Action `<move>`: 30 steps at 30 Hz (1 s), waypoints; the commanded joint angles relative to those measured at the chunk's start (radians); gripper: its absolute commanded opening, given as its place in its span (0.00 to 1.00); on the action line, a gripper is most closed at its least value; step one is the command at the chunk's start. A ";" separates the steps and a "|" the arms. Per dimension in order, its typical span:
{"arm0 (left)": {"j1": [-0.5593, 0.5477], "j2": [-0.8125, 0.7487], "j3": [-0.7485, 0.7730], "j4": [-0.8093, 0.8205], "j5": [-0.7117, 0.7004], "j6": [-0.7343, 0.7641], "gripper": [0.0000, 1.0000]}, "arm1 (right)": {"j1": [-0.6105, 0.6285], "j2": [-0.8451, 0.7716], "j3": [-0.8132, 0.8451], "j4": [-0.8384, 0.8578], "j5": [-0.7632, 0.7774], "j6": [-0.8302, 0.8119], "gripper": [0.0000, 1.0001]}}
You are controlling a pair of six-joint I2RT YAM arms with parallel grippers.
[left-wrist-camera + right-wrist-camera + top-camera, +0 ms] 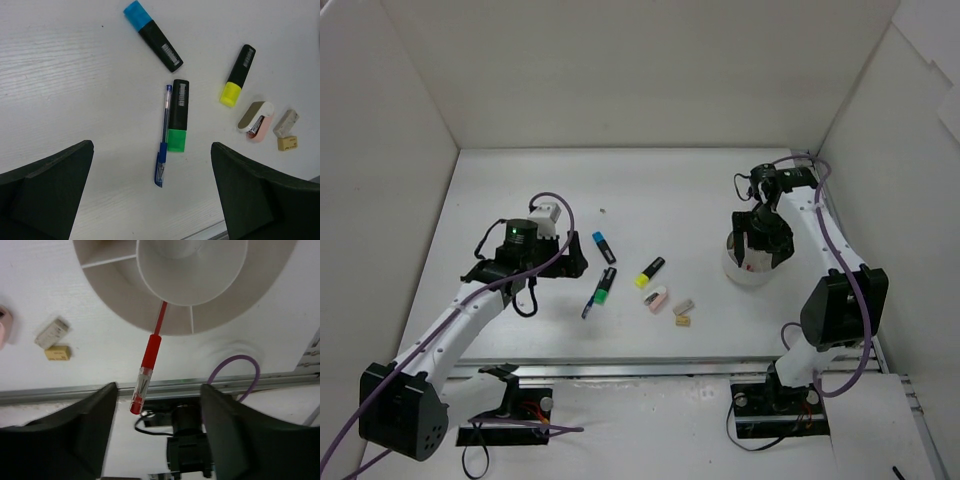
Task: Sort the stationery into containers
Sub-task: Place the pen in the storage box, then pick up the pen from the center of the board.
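- Right over the tub [745, 275], your right jaws hang parted. There's a gap on both sides of the red pen [151, 351] between them, so they're not gripping it.
- That red pen slants with its thin end down in the tub's outer ring, just beside a divider. Its fat end pokes out past the rim.
- The smaller cup [192, 275] sits in the middle of the tub; can't tell what's inside it.
- Everything else lies on the bench [650, 190], on the left-arm side of the tub. The grey eraser [286, 122] and tan eraser [287, 143] are nearest it and close together. Next come the pink stapler [257, 120] and the yellow highlighter [237, 75].
- Farther from the tub, the green highlighter [178, 115] and blue pen [162, 135] lie side by side, about touching. The blue highlighter [152, 35] is off on its own beyond them.
- Your left jaws are spread wide with nothing in them, above the bench and well apart from the tub. In the wrist view you see that green-and-blue pair between the fingers.
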 commanded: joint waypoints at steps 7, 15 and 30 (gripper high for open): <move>-0.078 -0.007 -0.056 0.023 0.033 0.053 1.00 | 0.020 -0.151 0.075 0.105 0.041 0.034 0.98; -0.161 0.093 -0.112 0.043 -0.021 0.031 1.00 | 0.122 -0.374 -0.049 0.300 0.085 0.045 0.98; -0.317 0.335 -0.047 -0.027 -0.306 -0.102 0.75 | 0.157 -0.463 -0.147 0.384 0.079 0.020 0.98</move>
